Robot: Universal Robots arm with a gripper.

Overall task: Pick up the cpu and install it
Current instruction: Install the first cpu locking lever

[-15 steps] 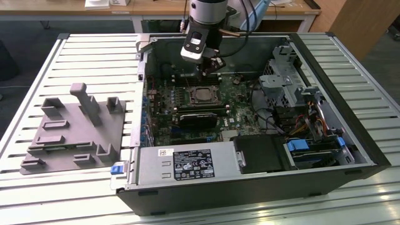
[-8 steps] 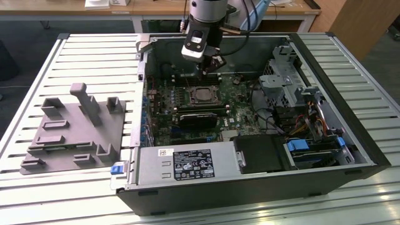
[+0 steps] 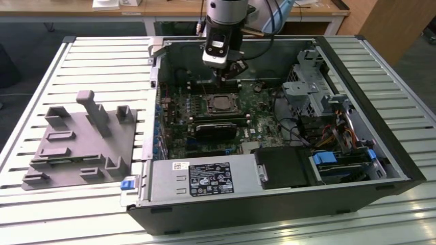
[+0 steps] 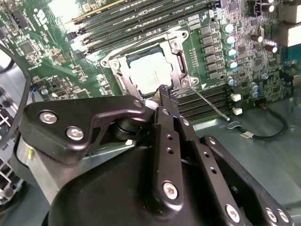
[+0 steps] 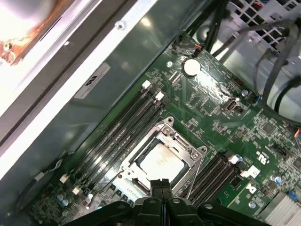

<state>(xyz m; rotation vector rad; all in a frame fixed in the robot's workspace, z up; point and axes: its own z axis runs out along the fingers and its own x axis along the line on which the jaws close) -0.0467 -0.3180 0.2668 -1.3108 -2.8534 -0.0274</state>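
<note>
Starting at the exterior view's left, the tray (image 3: pixel 78 143) lies on the table (image 3: pixel 41 214), beside the open case (image 3: pixel 272 204). Moving right into the case, the cpu (image 3: pixel 219 103) lies flat in its socket (image 3: pixel 206 97) on the board (image 3: pixel 262 125), silver top up. The gripper (image 3: pixel 225 79) hangs just above the socket's far edge, so the chip lies below the tips and slightly toward the camera. Further right stands the drive cage (image 3: pixel 307 87).

In both wrist views the fingers are pressed together with nothing between them. In the second wrist view the gripper (image 4: pixel 163 88) has its tip at the edge of the cpu (image 4: pixel 149 73). In the first wrist view the gripper (image 5: pixel 160 181) likewise ends at the cpu (image 5: pixel 162 162). We cannot tell whether the tips touch. The chip is square, so it has no long axis. We judge it seated.
</note>
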